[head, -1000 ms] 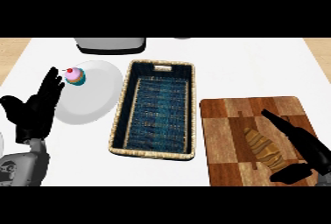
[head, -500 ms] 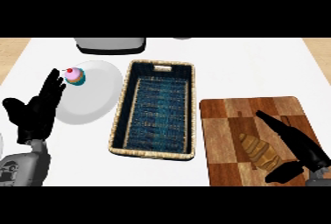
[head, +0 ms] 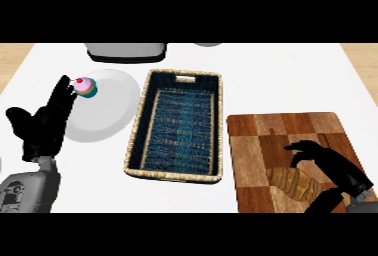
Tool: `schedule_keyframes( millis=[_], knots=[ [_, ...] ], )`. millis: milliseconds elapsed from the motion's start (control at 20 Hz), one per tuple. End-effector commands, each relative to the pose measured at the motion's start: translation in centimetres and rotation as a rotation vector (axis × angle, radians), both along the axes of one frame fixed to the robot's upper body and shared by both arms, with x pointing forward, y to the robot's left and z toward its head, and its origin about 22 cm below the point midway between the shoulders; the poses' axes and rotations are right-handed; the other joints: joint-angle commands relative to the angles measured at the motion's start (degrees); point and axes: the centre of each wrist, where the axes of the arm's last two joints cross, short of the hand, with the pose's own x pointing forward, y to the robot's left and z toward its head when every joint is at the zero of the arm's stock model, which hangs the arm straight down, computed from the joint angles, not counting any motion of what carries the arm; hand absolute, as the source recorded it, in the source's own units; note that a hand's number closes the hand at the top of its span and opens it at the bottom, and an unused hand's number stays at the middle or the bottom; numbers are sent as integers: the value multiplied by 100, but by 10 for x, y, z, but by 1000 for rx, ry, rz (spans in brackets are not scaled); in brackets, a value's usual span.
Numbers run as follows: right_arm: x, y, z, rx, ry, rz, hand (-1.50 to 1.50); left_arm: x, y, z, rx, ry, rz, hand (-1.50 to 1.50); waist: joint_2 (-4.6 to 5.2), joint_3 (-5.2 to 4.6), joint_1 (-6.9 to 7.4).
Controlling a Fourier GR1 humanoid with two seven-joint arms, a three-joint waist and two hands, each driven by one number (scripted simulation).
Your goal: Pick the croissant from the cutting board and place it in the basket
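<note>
The croissant (head: 294, 182) is lying on the near half of the wooden cutting board (head: 277, 127), its long axis running roughly across the board, slanting a little. The robot's right hand (head: 328, 162) is hanging directly over the croissant's right end, fingers curling downward around it (whether they are touching the pastry is not clear), with the thumb showing below at the board's near edge. This hand is much the nearer one. To the left of the cutting board, just beside it, the empty wicker basket (head: 139, 130) is lying lengthwise away from the viewer, so the carry would be going leftward. Further left of the basket, the left hand (head: 40, 127) is resting open, fingers up, overlapping a white plate (head: 111, 107) carrying a cupcake (head: 86, 86).
</note>
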Motion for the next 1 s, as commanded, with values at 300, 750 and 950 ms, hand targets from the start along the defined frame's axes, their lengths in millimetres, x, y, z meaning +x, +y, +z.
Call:
schedule_keyframes(
  millis=[300,750,950],
  knots=[
    [-22,81,-37,61,50,62,150,-5,-10,0,-8,6,2,0,59,106,10],
    [-98,222,-36,178,82,271,150,-4,-8,-3,-7,13,-20,0,45,110,163],
    [-133,251,-21,356,43,242,150,-1,-6,1,1,1,2,0,37,145,-37]
  ],
)
